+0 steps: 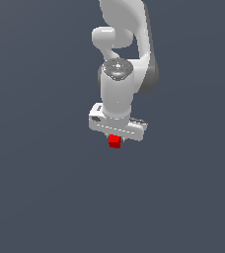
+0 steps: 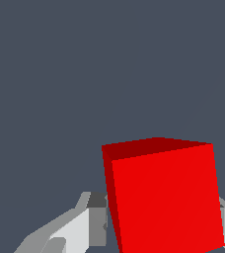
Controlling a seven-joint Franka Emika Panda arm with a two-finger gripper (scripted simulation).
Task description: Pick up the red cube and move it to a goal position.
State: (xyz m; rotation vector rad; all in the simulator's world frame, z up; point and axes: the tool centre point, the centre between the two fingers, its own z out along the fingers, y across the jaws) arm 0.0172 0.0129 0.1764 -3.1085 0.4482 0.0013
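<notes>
Hand (image 1: 116,140) pinching one red cube (image 1: 115,141) between its two fingers (image 2: 92,225)

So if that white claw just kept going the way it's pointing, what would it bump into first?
The white gripper already has the small bright red cube between its fingers. Past that, only plain grey-blue surface shows; how far off is unclear.

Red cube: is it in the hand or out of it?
In. The wrist view shows the red cube between the hand's fingers, one on each side; whether they press it, cannot tell.
</notes>
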